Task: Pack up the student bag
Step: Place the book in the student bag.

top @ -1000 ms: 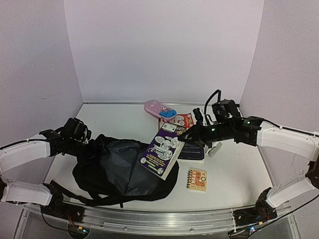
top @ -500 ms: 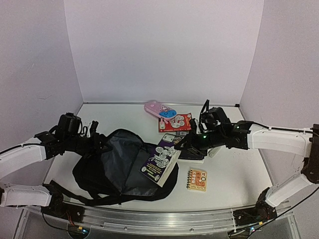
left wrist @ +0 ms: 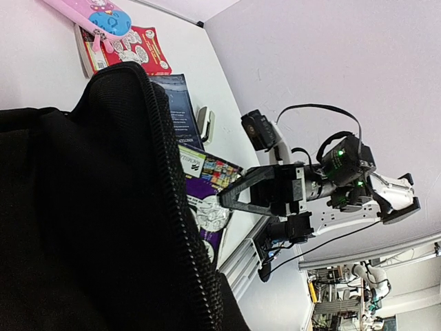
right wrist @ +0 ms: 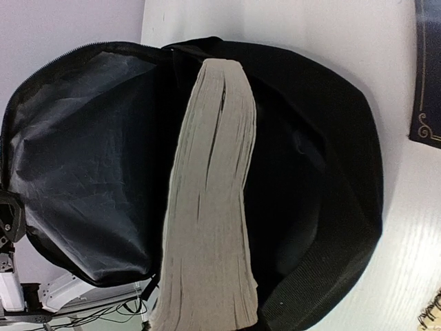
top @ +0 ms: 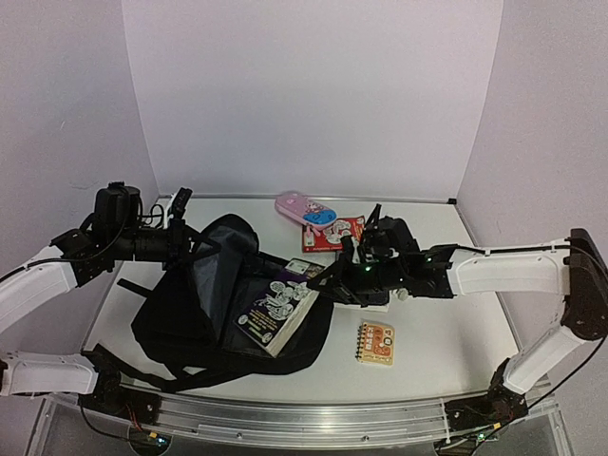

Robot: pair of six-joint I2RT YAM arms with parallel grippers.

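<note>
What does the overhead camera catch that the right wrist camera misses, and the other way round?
Overhead only: the pink case, the red booklet and the purple cover of the book. Right wrist only: that book's grey page edges, seen edge-on, and a look straight into the student bag. Both: the open black bag with the book at its mouth.

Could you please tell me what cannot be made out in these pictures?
The left gripper: its tips are buried in the student bag fabric, top and left wrist views.
The purple book: right wrist view shows only its page edge, cover unseen.
The dark-blue book: cut off by the right wrist view's edge.
The spiral notebook: print too small, top view.
</note>
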